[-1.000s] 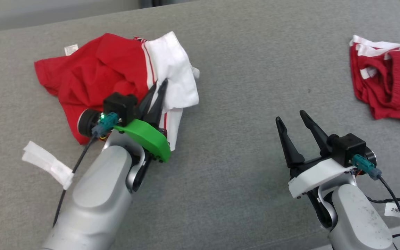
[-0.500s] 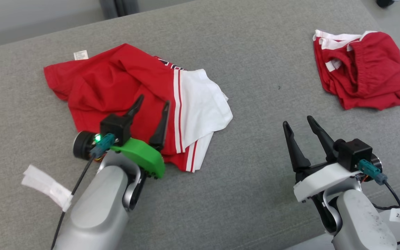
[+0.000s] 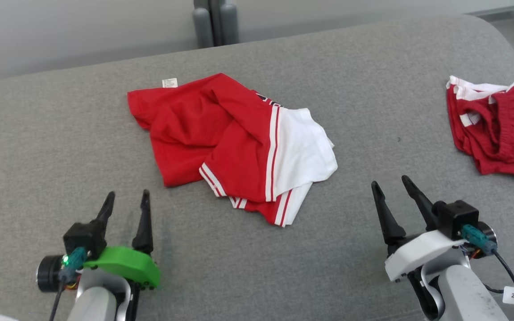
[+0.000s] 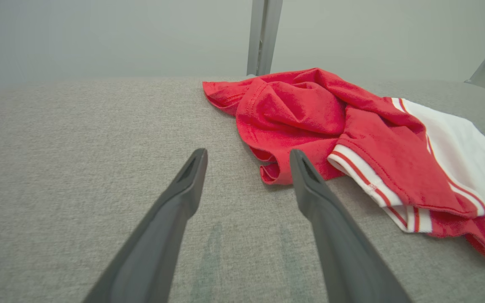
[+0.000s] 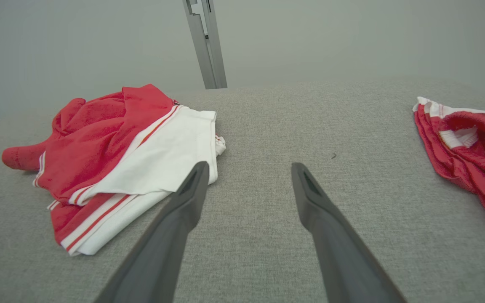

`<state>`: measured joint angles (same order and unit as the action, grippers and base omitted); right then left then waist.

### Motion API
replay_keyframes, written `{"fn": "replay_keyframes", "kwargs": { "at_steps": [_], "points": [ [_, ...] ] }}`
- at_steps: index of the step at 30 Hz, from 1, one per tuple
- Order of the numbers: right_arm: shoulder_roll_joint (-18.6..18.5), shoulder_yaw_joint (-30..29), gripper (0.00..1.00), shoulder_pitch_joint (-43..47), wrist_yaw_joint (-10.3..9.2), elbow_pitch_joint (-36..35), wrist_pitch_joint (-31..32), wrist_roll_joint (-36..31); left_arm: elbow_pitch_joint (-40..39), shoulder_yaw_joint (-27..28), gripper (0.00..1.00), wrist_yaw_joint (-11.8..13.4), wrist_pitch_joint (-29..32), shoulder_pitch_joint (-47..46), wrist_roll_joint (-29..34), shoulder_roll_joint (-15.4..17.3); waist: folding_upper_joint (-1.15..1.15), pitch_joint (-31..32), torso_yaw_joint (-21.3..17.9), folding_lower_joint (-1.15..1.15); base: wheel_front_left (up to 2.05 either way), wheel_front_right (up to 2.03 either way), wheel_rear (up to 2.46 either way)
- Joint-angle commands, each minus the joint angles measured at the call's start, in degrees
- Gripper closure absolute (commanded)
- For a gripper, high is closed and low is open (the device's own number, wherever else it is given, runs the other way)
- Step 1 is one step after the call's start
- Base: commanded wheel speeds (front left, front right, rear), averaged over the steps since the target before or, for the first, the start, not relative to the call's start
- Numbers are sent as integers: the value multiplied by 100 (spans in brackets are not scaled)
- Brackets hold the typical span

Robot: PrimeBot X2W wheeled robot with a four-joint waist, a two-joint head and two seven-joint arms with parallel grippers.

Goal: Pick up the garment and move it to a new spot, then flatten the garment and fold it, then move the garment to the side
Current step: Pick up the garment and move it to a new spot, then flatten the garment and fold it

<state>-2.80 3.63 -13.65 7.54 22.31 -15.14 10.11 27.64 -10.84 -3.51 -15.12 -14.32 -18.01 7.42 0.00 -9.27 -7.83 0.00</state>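
Note:
A crumpled red and white garment (image 3: 234,142) with striped edges lies on the grey cushion, a small white tag at its far left corner. It also lies to the right in the left wrist view (image 4: 352,139) and to the left in the right wrist view (image 5: 116,164). My left gripper (image 3: 126,199) stands open and empty near the lower left, apart from the cloth; its fingers (image 4: 183,189) frame bare cushion. My right gripper (image 3: 391,187) is open and empty at the lower right, between the two garments.
A second red garment with white trim (image 3: 498,129) lies bunched at the cushion's right edge (image 5: 470,155). The grey cushion (image 3: 364,89) ends at a pale wall behind, where a grey post (image 3: 214,22) stands.
My left gripper let go of the garment, opened and pulled back toward me to the left. The garment now lies spread wider on the cushion. The head camera has shifted too.

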Motion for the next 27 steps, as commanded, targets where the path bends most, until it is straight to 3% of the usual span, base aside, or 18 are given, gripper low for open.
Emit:
{"fn": "replay_keyframes", "kwargs": {
  "at_steps": [1,11,19,27],
  "points": [
    [-24,-35,0,118,-11,45,0,-38,-98,164,0,38,-1,234,62,-27,0,307,315,0,0,0,0],
    [-24,-208,0,615,-11,322,0,60,-784,982,0,-93,-1,1429,534,-368,0,700,580,0,0,0,0],
    [-23,-276,0,693,-11,387,0,-22,-831,969,0,-192,-1,1724,646,-441,0,678,637,0,0,0,0],
    [-23,-228,0,146,-12,459,1,-187,-914,734,0,-211,-1,1299,506,-441,0,151,747,0,0,0,0]
  ]
}}
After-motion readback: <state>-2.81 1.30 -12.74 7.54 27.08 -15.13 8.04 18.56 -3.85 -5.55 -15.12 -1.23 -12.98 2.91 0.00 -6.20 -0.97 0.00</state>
